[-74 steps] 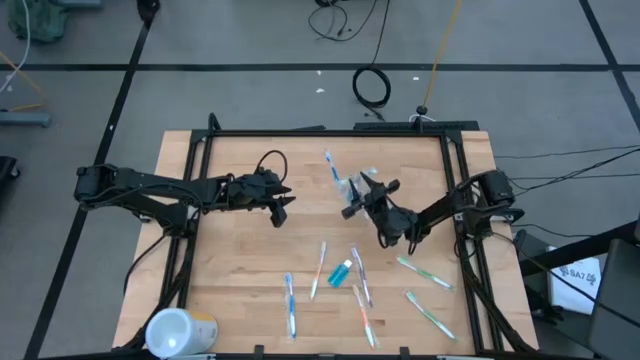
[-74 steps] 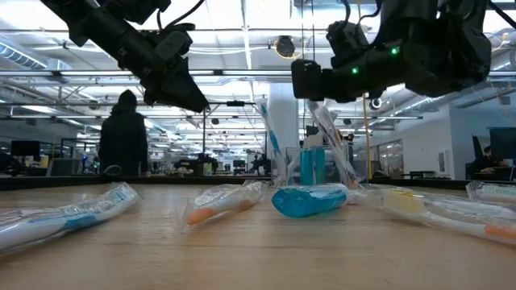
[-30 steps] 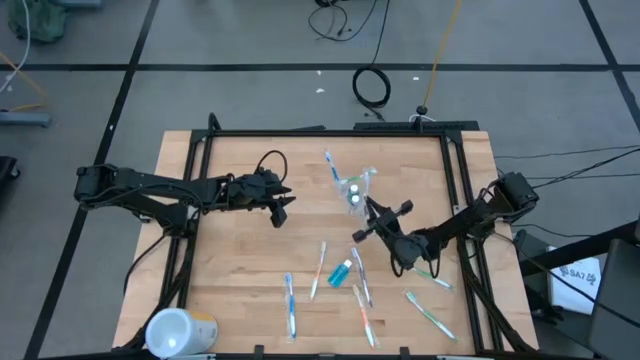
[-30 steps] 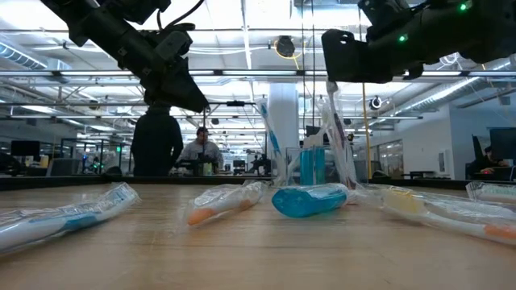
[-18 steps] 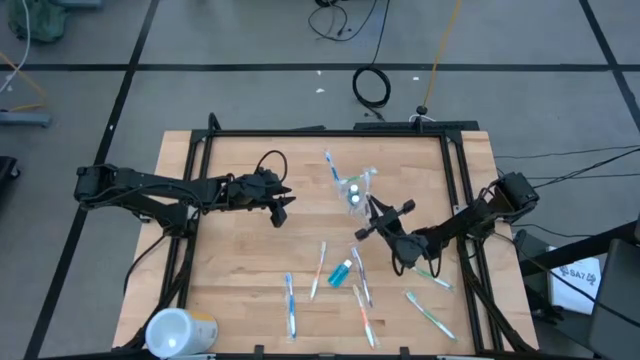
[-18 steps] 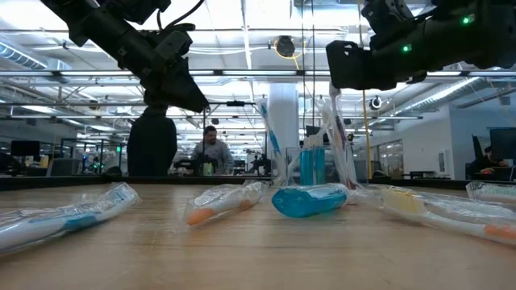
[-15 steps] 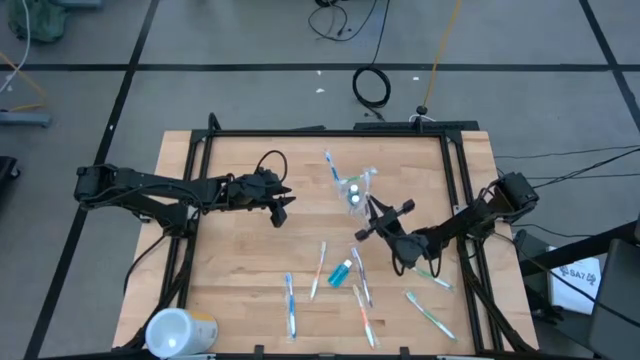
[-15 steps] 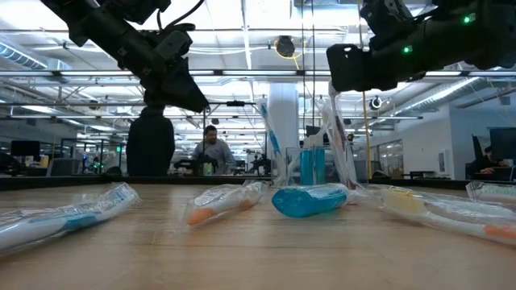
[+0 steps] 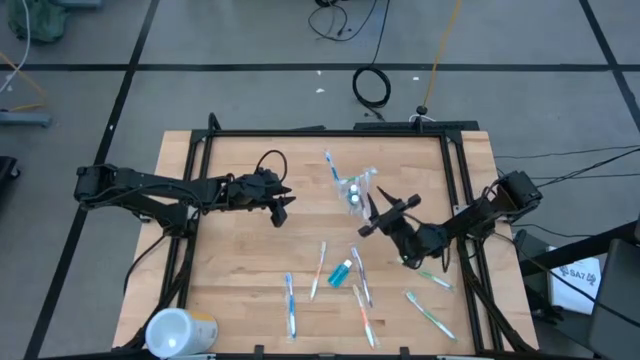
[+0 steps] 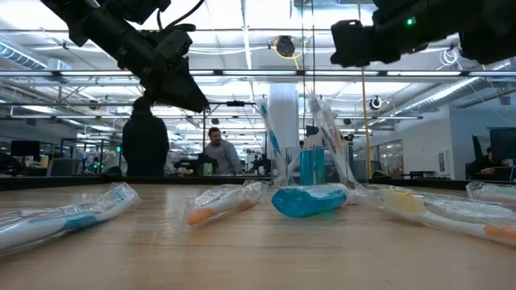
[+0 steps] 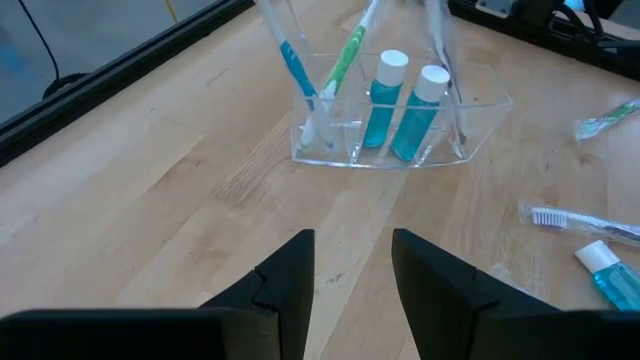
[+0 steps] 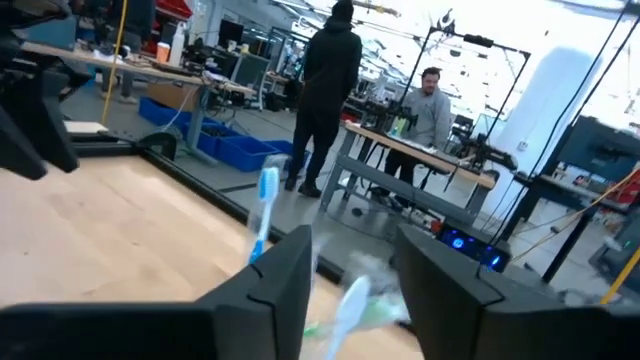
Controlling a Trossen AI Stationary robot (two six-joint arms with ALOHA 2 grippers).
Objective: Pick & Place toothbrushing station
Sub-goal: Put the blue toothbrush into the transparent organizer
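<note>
Hovering with fingers apart and empty: right gripper (image 9: 385,215) just beside the clear holder (image 9: 357,187) | holder stands upright, near the table's (image 9: 240,280) far middle, with toothbrushes and two small bottles of blue liquid | left gripper (image 9: 281,206) well apart from holder, fingers parted

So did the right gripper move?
Yes. In the high view the right gripper pulled back from over the clear cup, ending beside it, nearer the table's right edge. Its fingers are open.
</note>
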